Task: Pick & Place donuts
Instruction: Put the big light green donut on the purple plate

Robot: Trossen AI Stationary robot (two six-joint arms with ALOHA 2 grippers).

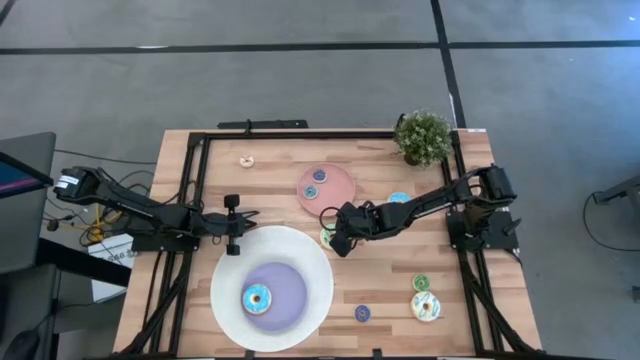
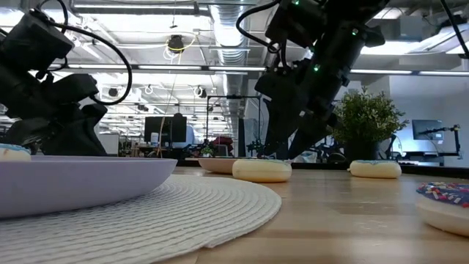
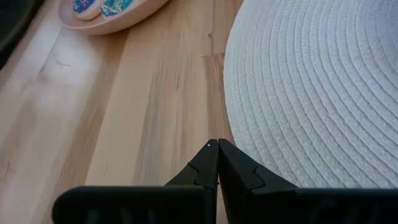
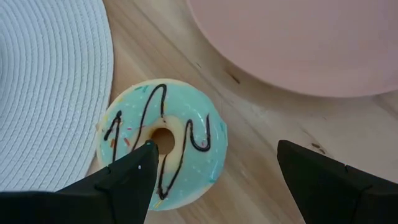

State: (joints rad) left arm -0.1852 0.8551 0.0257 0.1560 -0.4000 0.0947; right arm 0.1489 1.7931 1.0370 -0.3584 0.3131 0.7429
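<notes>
My right gripper (image 1: 336, 240) (image 4: 214, 155) is open and low over a larger green donut (image 1: 325, 238) (image 4: 186, 158) with brown zigzag icing. The donut lies flat on the wood between the white woven mat and the pink plate (image 1: 326, 187). One finger is over the donut's hole; the other is over bare wood. A blue donut (image 1: 256, 298) lies on the lavender plate on the mat. My left gripper (image 1: 248, 217) (image 3: 217, 149) is shut and sits at the mat's far-left edge (image 3: 231, 118). My right gripper comes from above, slanting toward the table's left. One fingertip (image 4: 144, 157) stands over the hole (image 4: 165, 138) of the green donut. I cannot tell whether it touches the icing. The donut lies flat on the table.
Two small donuts (image 1: 315, 183) sit on the pink plate. A cream one (image 1: 247, 160) lies near the far edge and a blue one (image 1: 398, 198) under the right arm. Green (image 1: 421, 283), white sprinkled (image 1: 426, 306) and purple (image 1: 362, 313) donuts lie near right. A potted plant (image 1: 424, 137) stands far right.
</notes>
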